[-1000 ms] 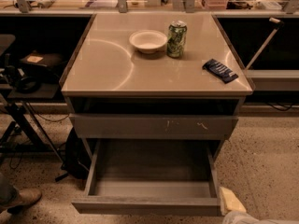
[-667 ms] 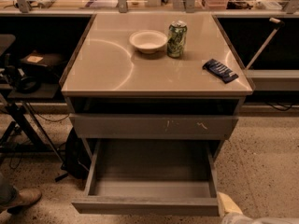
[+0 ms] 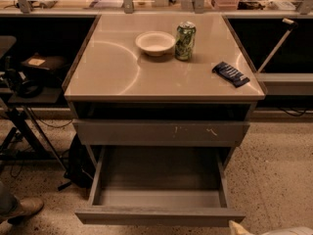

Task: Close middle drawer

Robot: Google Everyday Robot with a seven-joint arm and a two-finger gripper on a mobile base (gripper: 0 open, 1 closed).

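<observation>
The middle drawer (image 3: 159,214) is pulled far out of the cabinet's lower part. It has a plain grey front panel and an empty grey box interior (image 3: 159,177). Above it sits a shut grey drawer front with pale scratch marks (image 3: 161,132). My gripper (image 3: 239,227) shows only as a pale tip at the bottom right edge of the view, just below and to the right of the open drawer's front right corner. It is not touching the drawer. The white arm (image 3: 286,230) runs off to the right.
The cabinet's tan top (image 3: 107,67) carries a white bowl (image 3: 155,42), a green can (image 3: 185,40) and a dark blue packet (image 3: 231,74). A dark cart with gear (image 3: 29,77) stands at the left. A person's shoe (image 3: 22,210) is at the bottom left. The floor is speckled.
My gripper has sunk lower toward the bottom edge of the view, with less of it showing. The middle drawer has not moved.
</observation>
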